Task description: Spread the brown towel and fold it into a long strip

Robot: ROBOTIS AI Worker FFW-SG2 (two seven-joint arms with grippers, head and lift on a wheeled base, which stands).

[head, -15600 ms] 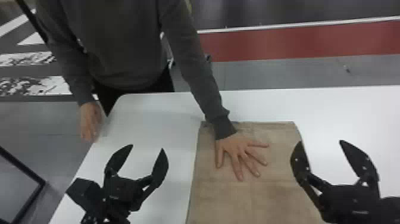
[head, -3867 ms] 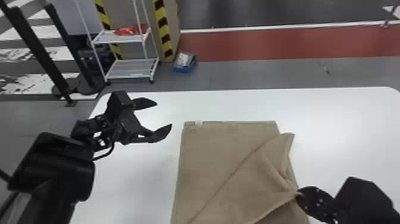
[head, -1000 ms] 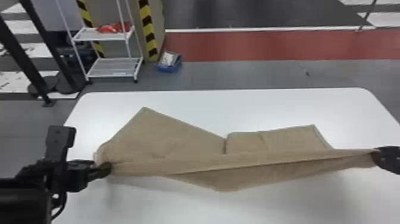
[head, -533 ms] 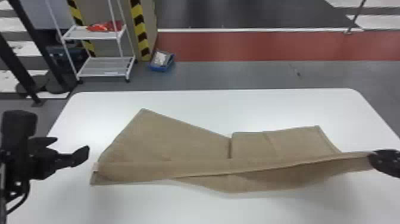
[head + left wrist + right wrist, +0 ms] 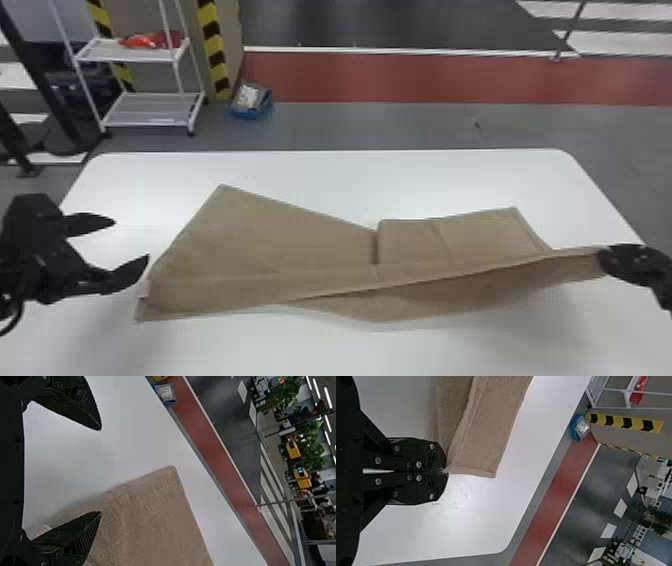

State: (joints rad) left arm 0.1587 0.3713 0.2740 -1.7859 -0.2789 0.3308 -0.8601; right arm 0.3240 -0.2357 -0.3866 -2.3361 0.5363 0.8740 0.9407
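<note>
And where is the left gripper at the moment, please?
In the head view, the left gripper is at the left side, open beside the left end of the brown towel.

Brown towel (image 5: 300,260), loosely folded lengthwise across the white table (image 5: 300,350).

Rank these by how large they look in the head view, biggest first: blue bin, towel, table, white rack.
1. Table
2. Towel
3. White rack
4. Blue bin

The right gripper (image 5: 604,259) hid the pinched bit of towel (image 5: 280,250); the head view cut off the rack (image 5: 150,107) up top, its red stuff (image 5: 145,41) too blurred to name.
</note>
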